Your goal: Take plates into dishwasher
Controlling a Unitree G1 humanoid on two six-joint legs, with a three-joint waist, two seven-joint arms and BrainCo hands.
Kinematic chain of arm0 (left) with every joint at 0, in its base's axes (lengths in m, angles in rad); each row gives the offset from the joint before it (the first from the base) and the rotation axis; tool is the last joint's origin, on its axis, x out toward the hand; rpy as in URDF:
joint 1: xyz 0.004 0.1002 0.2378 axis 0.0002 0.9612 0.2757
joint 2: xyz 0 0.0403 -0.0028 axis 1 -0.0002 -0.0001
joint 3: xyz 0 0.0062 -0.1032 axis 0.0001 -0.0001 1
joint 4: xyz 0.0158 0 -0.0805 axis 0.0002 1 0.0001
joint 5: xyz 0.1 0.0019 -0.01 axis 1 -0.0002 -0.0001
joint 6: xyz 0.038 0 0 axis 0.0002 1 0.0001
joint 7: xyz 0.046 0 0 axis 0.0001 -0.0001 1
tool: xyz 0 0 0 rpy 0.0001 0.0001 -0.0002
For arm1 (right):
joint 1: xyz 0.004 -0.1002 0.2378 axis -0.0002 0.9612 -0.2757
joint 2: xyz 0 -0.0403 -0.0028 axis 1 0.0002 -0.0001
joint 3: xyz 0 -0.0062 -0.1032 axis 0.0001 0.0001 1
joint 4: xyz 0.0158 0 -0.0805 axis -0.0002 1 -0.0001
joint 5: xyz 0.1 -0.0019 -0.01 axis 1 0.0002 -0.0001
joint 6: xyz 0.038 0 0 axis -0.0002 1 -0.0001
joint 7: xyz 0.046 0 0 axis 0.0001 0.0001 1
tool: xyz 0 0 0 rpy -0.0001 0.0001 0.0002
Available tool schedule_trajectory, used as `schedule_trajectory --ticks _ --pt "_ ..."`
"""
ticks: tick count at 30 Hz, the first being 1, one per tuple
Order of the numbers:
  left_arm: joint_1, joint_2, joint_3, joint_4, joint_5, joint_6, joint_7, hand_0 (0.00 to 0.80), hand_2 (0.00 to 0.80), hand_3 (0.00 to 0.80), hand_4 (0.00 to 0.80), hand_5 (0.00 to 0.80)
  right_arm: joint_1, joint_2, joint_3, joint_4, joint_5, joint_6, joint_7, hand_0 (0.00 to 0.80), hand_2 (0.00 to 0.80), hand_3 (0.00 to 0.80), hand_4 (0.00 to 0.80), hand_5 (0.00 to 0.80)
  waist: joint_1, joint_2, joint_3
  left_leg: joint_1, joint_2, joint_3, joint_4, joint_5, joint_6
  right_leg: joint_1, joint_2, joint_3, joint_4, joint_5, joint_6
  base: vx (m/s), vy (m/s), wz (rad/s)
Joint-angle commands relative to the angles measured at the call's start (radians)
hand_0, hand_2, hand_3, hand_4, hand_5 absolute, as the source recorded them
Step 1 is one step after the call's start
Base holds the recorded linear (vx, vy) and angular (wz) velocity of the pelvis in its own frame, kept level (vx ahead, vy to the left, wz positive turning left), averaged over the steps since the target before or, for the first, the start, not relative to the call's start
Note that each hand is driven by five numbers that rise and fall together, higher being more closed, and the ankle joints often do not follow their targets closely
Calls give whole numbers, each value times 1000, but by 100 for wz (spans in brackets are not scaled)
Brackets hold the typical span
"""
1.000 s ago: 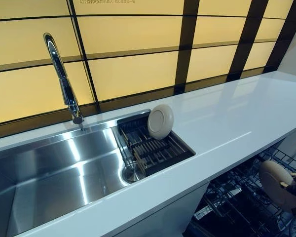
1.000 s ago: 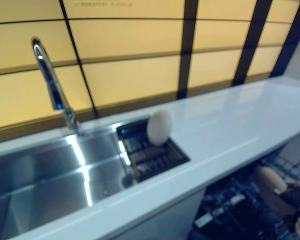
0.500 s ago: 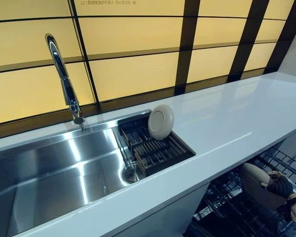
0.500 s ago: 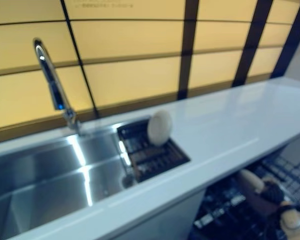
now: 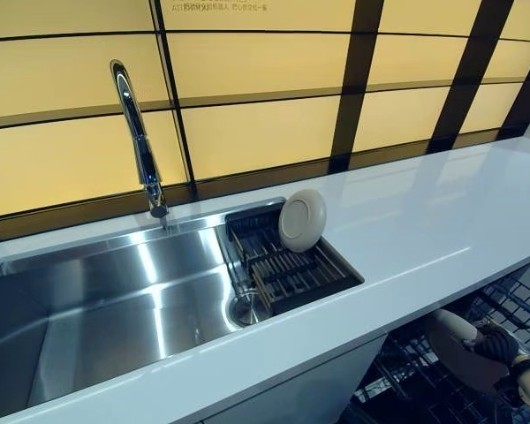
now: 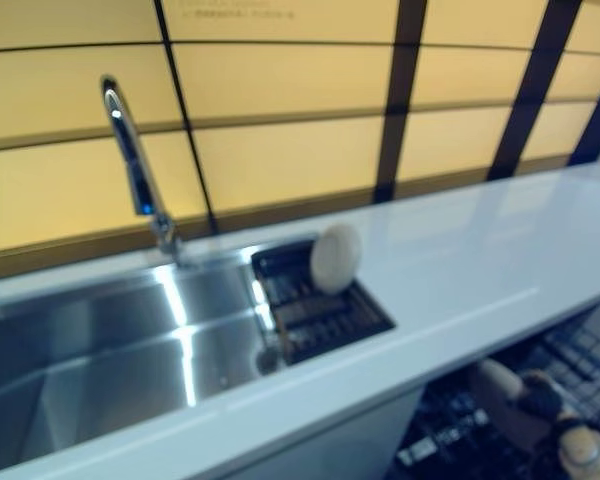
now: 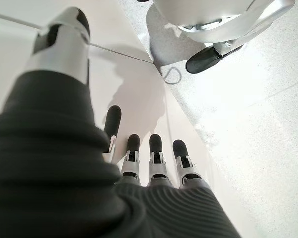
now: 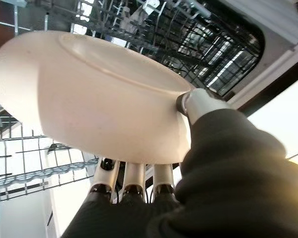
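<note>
Fingers (image 8: pixel 134 174) and thumb of right hand (image 8: pixel 208 148) clamp round cream ceramic plate (image 8: pixel 89 94) by its rim above black wire dishwasher rack (image 5: pixel 503 305); likely rigid, slick, breakable; left hand (image 7: pixel 154 163) idle, fingers straight.

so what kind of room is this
Most likely a kitchen: a steel sink with a tall tap set in a white counter, a plate standing in the drying rack, and an open dishwasher rack below.
</note>
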Motion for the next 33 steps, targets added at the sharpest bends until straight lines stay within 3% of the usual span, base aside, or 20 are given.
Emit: schedule_trajectory --ticks 1,33 --pt "-70 63 41 7 21 -13 7 0 0 0 0 0 -117 -35 3 33 -16 -25 -44 800 800 800 800 800 10 -37 -6 -61 -22 -116 10 46 31 80 5 -52 34 -69 19 0 0 0" --pt "-76 79 49 -9 25 -25 -2 0 0 0 0 0 -104 -28 -24 154 -11 6 -72 800 800 800 800 800 19 -27 9 -66 -21 -142 10 50 27 84 5 -60 34 -75 17 -2 -2 1"
